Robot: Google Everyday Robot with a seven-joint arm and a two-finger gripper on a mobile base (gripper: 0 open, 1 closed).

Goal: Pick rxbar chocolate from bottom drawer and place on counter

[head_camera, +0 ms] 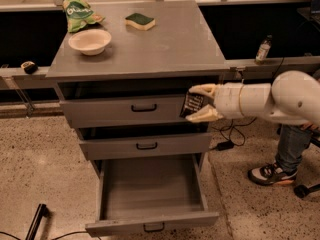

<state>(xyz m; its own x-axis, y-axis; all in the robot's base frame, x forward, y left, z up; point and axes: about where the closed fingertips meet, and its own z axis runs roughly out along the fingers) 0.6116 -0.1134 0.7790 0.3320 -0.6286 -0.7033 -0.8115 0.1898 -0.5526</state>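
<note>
My gripper [197, 104] is shut on the rxbar chocolate [191, 104], a small black wrapped bar with white print. It holds the bar in front of the right end of the top drawer's front, just below the counter [165, 44]. The cream fingers [202, 90] clamp the bar from above and below. The white arm reaches in from the right. The bottom drawer [150, 194] is pulled fully open below, and its inside looks empty.
On the counter stand a white bowl [90, 41], a green chip bag [80, 11] and a green-and-yellow sponge [139, 20]. The two upper drawers [142, 108] are closed. A person's leg and shoe [272, 173] are at the right. A bottle [263, 48] stands on a ledge behind.
</note>
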